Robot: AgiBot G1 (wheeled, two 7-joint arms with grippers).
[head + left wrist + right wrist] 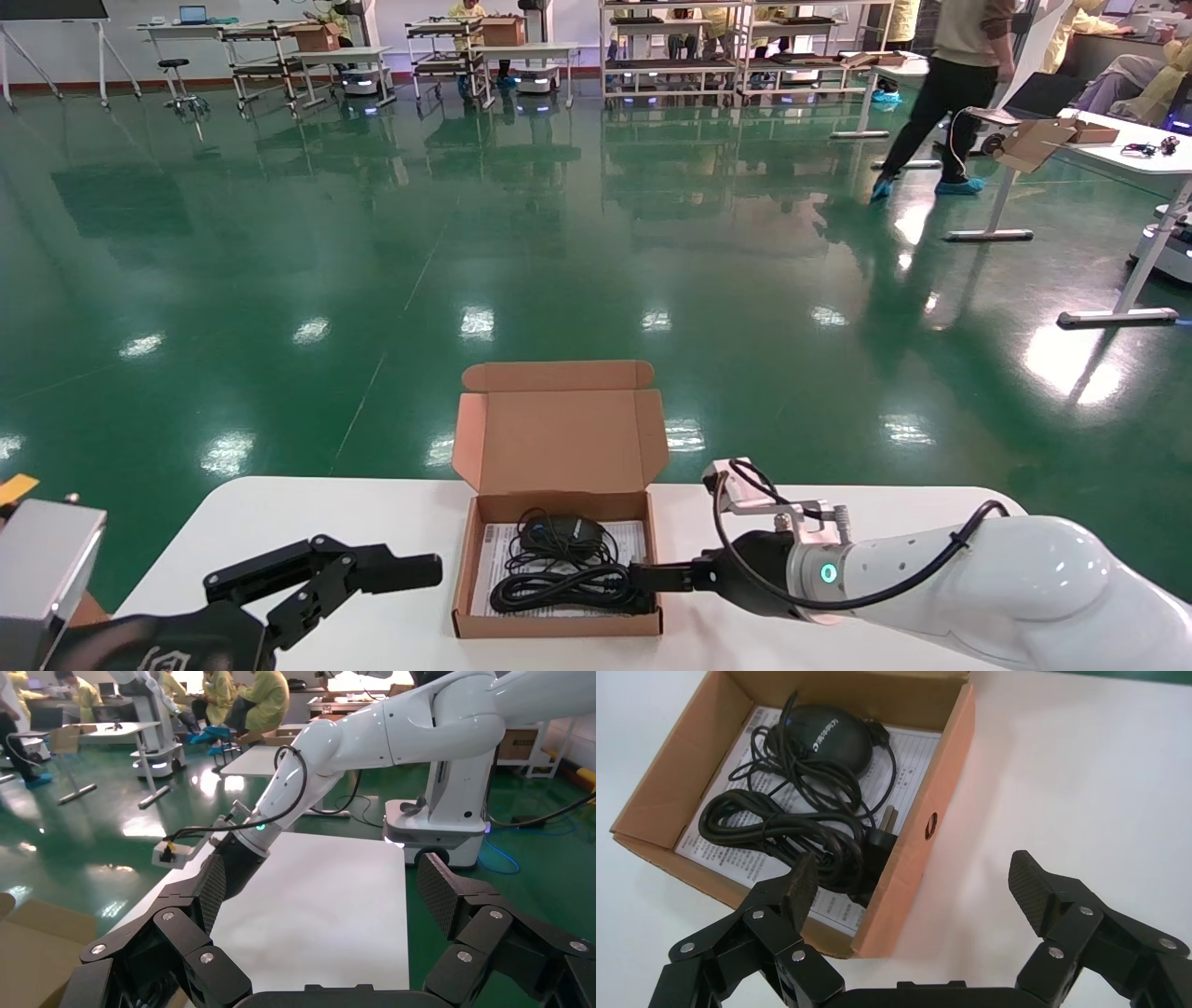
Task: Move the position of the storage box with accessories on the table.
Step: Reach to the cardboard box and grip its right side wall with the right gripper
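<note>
**Op:** While the right gripper (912, 888) sits at the storage box (559, 559), lower centre of the head frame, I log the move as not yet made. Its fingers (1035, 888) are spread wide, straddling the box's right wall: one inside over the contents, one outside over bare table (298, 522). Nothing pinched that I can see.

**Obs:** So which stage do you call it?

**Op:** My judgement: approach done, grasp pending. Closing on the wall, then shifting the box, is all left to do.

**Obs:** Left arm?

**Op:** Left gripper (372, 570) hangs over the table at lower left of the head frame, well above the box's height, not touching, fingers spread, empty.

**Obs:** Contents?

**Op:** Lid flap stands upright at the far side. Inside, a white printed sheet (736, 860) lies flat on the floor of the box; the black mouse (828, 738) rests on it toward the lid, the coiled cable bundle (786, 836) toward the near edge. A plug (884, 836) lies against the right wall, close by the inner finger. It could snag on closing.
</note>
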